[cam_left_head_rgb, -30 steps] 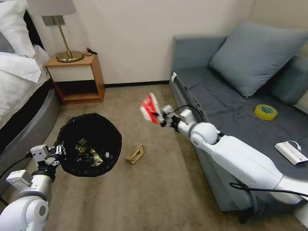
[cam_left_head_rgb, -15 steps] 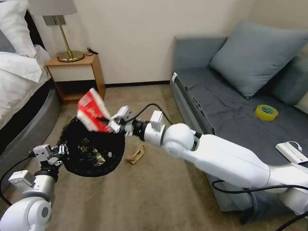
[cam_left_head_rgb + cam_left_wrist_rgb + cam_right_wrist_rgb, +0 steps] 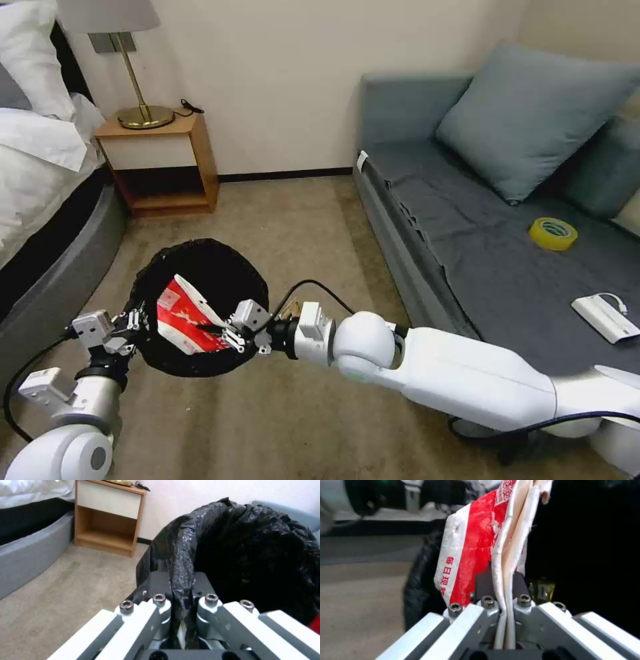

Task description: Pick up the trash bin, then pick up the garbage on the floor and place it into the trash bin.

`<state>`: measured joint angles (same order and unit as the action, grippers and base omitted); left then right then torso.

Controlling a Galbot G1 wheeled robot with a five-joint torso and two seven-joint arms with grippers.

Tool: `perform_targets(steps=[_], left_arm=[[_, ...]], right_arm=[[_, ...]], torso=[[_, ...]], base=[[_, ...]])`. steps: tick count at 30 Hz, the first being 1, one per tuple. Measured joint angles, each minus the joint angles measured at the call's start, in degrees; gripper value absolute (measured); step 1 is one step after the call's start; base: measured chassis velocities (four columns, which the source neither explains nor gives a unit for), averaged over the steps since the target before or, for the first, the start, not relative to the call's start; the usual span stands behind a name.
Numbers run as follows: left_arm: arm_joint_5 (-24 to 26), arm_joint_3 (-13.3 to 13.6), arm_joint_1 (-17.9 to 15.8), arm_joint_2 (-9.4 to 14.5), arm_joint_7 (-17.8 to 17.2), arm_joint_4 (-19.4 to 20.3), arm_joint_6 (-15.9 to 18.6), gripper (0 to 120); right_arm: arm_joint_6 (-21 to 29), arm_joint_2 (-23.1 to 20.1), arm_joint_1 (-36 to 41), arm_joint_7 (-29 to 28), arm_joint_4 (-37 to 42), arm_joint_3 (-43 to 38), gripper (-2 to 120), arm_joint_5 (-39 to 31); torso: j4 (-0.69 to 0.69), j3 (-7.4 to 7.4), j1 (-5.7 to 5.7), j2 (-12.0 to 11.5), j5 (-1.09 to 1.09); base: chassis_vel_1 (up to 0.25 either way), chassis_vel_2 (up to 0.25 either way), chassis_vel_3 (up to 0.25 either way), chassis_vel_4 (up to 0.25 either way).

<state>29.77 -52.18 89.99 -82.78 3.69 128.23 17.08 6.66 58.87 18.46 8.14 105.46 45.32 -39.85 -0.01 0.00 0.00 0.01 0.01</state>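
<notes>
Head view: the right gripper point(image 3: 227, 331) clamps its fingers on the red-and-white carton point(image 3: 187, 322) inside the trash bin point(image 3: 200, 253). The left gripper point(image 3: 137, 320) pinches the bin's bag-lined rim. The sofa point(image 3: 467, 253) flanks the right; the bed point(image 3: 40, 200) and nightstand point(image 3: 160, 163) flank the left, with open carpet point(image 3: 300, 207) between.

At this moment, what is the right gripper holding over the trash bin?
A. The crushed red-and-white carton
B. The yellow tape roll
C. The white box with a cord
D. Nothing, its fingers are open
A: the right gripper is shut on the crushed red-and-white carton above the trash bin, and the right wrist view shows the carton's flattened edge pinched between its fingers.
</notes>
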Motion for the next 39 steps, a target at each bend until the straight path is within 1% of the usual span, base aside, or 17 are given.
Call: perform_targets(steps=[3,6,8,10,12,13,15,18,19,21,22,23,24,27,28,34,39], left_arm=[[-0.8,0.1,0.2,-0.4,-0.2,0.3,0.1,4],[-1.6,0.5,0.6,-0.9,-0.3,0.5,0.2,4],[-2.0,0.6,0.7,-1.1,-0.2,0.5,0.2,4],[-3.8,1.3,0.8,-1.6,-0.3,-0.2,-0.2,4],[-4.0,1.4,0.9,-1.6,-0.3,-0.3,-0.2,4],[-4.1,1.6,1.2,-1.7,-0.3,-0.4,-0.3,4],[-4.0,1.7,1.3,-1.6,-0.2,-0.6,-0.4,4],[-3.6,1.9,0.6,-1.1,0.0,-1.7,-0.6,4],[-3.6,1.9,0.6,-1.1,0.0,-1.7,-0.6,4],[-2.8,2.0,0.2,-0.6,0.0,-1.9,-0.6,4],[-2.8,2.0,0.2,-0.6,0.0,-1.9,-0.6,4],[-1.6,1.9,-0.2,0.0,0.0,-2.2,-0.4,4],[-1.6,1.9,-0.2,0.0,0.0,-2.2,-0.4,4],[-0.1,1.4,-0.5,0.2,0.0,-2.8,-0.2,4],[0.6,1.2,-0.5,0.2,-0.1,-3.0,-0.2,4],[1.6,1.1,-0.6,0.2,0.1,-3.6,-0.2,4],[2.2,0.5,-1.3,0.7,0.1,-4.5,-0.2,4]], right_arm=[[0.0,-0.1,1.0,-0.2,-0.2,-0.8,4,1.0],[-0.1,-1.1,2.2,0.2,-0.3,-2.2,17,2.7],[-0.1,-1.3,2.5,0.3,-0.3,-2.6,20,3.0],[-0.4,-2.2,3.9,1.3,-0.1,-4.3,33,3.5],[-0.5,-2.3,4.3,1.4,-0.1,-4.6,35,3.6],[-0.6,-2.6,5.3,1.6,-0.1,-5.3,42,4.0],[-0.6,-2.7,6.0,1.7,-0.1,-5.6,45,4.4],[-0.4,-2.5,7.4,1.5,-0.1,-5.9,60,5.0],[-0.4,-2.5,7.4,1.5,-0.1,-5.9,60,5.0],[-0.2,-1.6,7.5,0.7,-0.5,-5.3,68,5.8],[-0.2,-1.6,7.5,0.7,-0.5,-5.3,68,5.8],[0.2,-0.1,6.5,-0.5,-1.3,-3.9,78,6.0],[0.2,-0.1,6.5,-0.5,-1.3,-3.9,78,6.0],[0.5,2.6,3.1,-1.7,-2.7,-1.2,89,5.8],[0.7,3.8,1.5,-2.3,-3.5,-0.3,95,5.6],[0.8,5.5,-1.0,-3.6,-4.3,0.0,100,4.6],[0.8,2.9,-1.9,-6.5,-2.3,-2.9,100,3.9]], torso=[[0.01,0.0,0.0,0.0,0.0],[0.01,0.0,0.0,0.0,0.0],[0.0,0.0,0.0,0.0,0.0],[0.01,0.0,0.0,0.0,-0.02],[0.01,0.0,0.0,0.0,-0.02],[0.0,0.0,0.0,0.0,0.0],[0.0,0.0,0.0,0.0,0.0],[-0.01,0.0,0.0,0.0,-0.02],[-0.01,0.0,0.0,0.0,-0.02],[0.0,0.0,0.0,0.0,-0.01],[0.0,0.0,0.0,0.0,-0.01],[0.01,0.0,0.0,0.0,-0.01],[0.01,0.0,0.0,0.0,-0.01],[0.01,0.0,0.0,0.0,-0.01],[0.03,0.0,0.0,0.0,-0.02],[0.03,0.0,0.0,0.0,-0.02],[0.02,0.0,0.0,0.0,-0.01]], base=[[0.0,0.0,0.0,0.0],[0.0,0.0,0.0,0.0],[0.0,0.0,0.0,0.0],[0.0,0.0,0.0,0.0],[0.0,0.0,0.0,0.0],[0.0,0.0,0.0,0.0],[0.0,0.0,0.0,0.0],[0.0,0.0,0.0,0.0],[0.0,0.0,0.0,0.0],[0.0,0.0,0.0,0.0],[0.0,0.0,0.0,0.0],[0.0,0.0,0.0,0.0],[0.0,0.0,0.0,0.0],[0.0,0.0,0.0,0.0],[0.0,0.0,0.0,0.0],[0.0,0.0,0.0,0.0],[0.0,0.0,0.0,0.0]])
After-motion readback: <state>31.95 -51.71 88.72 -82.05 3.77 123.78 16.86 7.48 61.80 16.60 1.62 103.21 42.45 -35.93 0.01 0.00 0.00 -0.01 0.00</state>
